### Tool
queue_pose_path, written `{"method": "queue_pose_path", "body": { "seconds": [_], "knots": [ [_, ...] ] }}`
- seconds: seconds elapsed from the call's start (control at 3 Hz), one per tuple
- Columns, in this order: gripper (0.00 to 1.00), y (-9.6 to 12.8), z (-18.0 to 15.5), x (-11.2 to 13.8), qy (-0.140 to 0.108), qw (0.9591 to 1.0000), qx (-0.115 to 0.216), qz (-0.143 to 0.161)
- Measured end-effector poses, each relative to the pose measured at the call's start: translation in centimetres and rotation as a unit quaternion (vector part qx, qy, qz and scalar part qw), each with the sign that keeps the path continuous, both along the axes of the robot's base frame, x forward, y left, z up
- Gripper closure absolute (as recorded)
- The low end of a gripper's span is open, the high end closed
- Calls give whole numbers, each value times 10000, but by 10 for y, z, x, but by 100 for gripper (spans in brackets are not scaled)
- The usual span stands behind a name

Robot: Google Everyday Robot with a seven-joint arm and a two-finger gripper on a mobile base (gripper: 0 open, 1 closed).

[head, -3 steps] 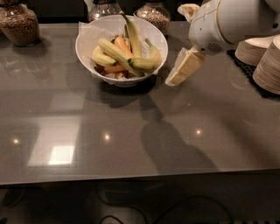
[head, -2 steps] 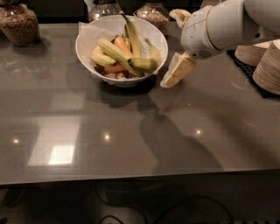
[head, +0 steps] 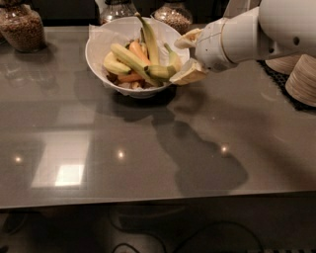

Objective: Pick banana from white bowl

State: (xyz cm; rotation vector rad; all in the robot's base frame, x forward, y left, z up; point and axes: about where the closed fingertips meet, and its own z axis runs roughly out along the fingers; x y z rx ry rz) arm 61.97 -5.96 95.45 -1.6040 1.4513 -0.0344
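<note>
The white bowl (head: 98, 42) stands at the back middle of the grey table, lined with white paper. It holds several bananas and orange pieces. The short, curved, greenish-yellow banana (head: 173, 59) lies against the bowl's right side, dark stem end up. A longer pale banana (head: 129, 57) lies across the middle, and a slim dark-tipped one (head: 150, 39) stands up behind it. My gripper (head: 184, 55) is at the bowl's right rim, open, one finger (head: 190, 35) above and one finger (head: 190, 73) below the curved banana's level. It holds nothing.
Three glass jars of grains stand along the back: one far left (head: 22, 27), two behind the bowl (head: 117, 10) (head: 174, 17). Stacked beige plates (head: 302, 76) sit on a dark mat at the right edge. My arm's shadow falls on the table's middle.
My gripper has moved left, from a little right of the bowl to its right rim beside the curved banana. The bowl and its contents have not moved.
</note>
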Motion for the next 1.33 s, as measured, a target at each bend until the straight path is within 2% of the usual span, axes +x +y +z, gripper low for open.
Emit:
{"method": "queue_pose_path", "body": {
  "seconds": [0.67, 1.33],
  "knots": [
    [37, 19, -12, 10, 38, 9996, 148, 220],
    [45, 31, -20, 12, 136, 9990, 213, 376]
  ]
}}
